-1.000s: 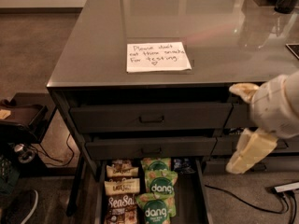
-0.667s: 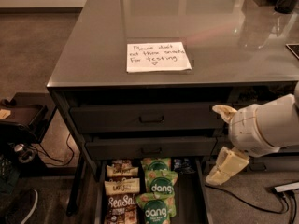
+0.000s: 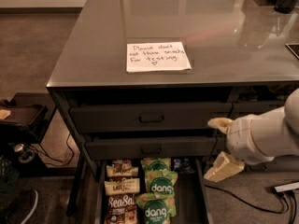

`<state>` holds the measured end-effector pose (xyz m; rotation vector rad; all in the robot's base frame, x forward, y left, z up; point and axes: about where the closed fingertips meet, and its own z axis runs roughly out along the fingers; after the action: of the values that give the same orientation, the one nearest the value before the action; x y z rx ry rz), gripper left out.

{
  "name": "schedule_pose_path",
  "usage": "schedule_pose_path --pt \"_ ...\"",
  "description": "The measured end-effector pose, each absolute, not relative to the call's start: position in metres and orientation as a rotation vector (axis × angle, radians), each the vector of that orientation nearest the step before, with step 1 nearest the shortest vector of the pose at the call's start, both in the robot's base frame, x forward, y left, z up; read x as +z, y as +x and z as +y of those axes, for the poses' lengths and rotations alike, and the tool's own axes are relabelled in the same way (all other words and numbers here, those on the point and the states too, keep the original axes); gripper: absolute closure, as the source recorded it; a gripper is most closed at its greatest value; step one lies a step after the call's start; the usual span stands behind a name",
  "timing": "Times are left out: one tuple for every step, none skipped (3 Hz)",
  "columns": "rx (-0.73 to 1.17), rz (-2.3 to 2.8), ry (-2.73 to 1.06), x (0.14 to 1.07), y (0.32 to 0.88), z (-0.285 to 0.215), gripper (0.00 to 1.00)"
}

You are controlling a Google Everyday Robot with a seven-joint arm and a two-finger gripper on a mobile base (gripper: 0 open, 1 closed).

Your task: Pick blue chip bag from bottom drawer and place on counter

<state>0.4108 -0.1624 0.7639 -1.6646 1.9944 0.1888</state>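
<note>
At the right of the cabinet front, the gripper (image 3: 221, 145) hangs in the air with its two cream fingers (image 3: 224, 166) spread wide apart, one up by the seam between the two closed drawers, the other lower beside the open drawer's right wall. It grasps nothing. Behind it the white arm (image 3: 264, 136) runs off the right edge.

Below, the bottom drawer (image 3: 202, 192) stands pulled out. The blue chip bag (image 3: 183, 165) lies at its back right corner, partly under the drawer above — dark and hard to make out, just right of the green dang bags (image 3: 157, 186). Brown-and-cream packets (image 3: 121, 203) fill the left column.

Above the two closed drawers (image 3: 150, 118), the counter (image 3: 196, 17) shows a glossy grey-brown top bearing a white handwritten note (image 3: 158, 56) near its front edge. On the floor to the right — a cable and a pale power strip (image 3: 286, 187).
</note>
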Motion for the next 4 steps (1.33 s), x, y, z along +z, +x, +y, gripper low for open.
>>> schedule_pose_path --pt "0.123 1.979 -1.78 0.68 0.412 -0.167 0.43" --pt "0.079 1.976 -1.824 0.601 0.429 -0.179 0.65" --pt "0.1 2.056 -1.751 0.524 0.45 -0.2 0.89" --pt "0.143 2.075 -1.749 0.506 0.442 -0.198 1.0"
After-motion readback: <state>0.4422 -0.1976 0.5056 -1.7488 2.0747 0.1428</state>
